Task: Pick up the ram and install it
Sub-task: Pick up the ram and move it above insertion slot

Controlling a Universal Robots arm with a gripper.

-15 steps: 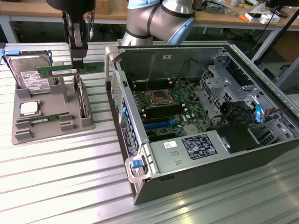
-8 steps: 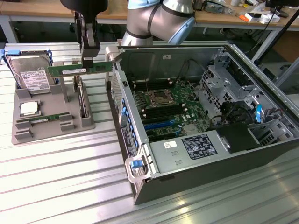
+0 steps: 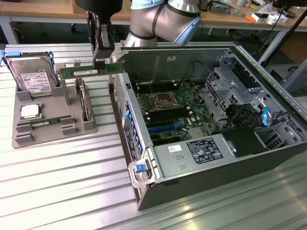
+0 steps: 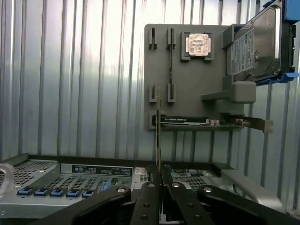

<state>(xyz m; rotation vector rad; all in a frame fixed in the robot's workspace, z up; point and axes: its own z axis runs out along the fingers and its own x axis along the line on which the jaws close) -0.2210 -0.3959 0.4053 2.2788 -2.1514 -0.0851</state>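
We are seeing the claw (image 3: 102,58) closed on the ram (image 3: 81,72), gripping its top edge and holding it level in the air between the grey tray (image 3: 67,103) and the open computer case (image 3: 201,179).

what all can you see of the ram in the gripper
The ram is a long, thin green board with a pale label. It hangs level, on its long edge, above the grey tray and beside the open case. The gripper is shut on it from above, nearer its case end; nothing else touches it. The wrist view shows it edge-on.
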